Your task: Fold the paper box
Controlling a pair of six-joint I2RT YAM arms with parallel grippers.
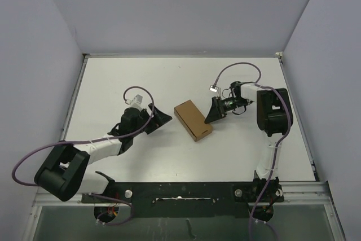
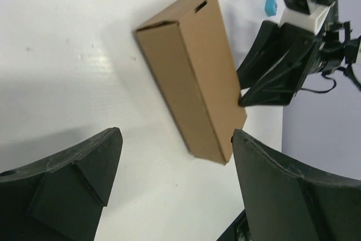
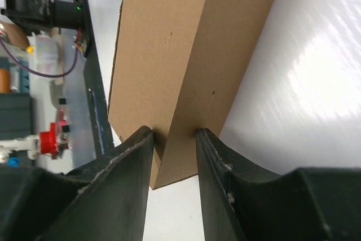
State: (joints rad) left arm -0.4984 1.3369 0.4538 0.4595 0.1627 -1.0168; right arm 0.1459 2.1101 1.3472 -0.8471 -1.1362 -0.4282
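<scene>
The paper box (image 1: 193, 119) is a closed brown rectangular carton lying flat mid-table, with a slit near its far end; it also shows in the left wrist view (image 2: 192, 66). My left gripper (image 1: 162, 116) is open and empty, a short way left of the box, which lies beyond its fingertips (image 2: 176, 139). My right gripper (image 1: 212, 115) is at the box's right side. Its jaws stand only narrowly apart (image 3: 174, 135), and both tips rest against the box (image 3: 169, 43) astride its long edge near the end corner. It also shows in the left wrist view (image 2: 243, 99).
A tiny blue cube (image 2: 271, 6) lies on the white table beyond the box. The right arm's purple cable (image 1: 242, 66) loops over the table's far right. Grey walls stand on three sides, and a black rail (image 1: 180, 191) runs along the near edge.
</scene>
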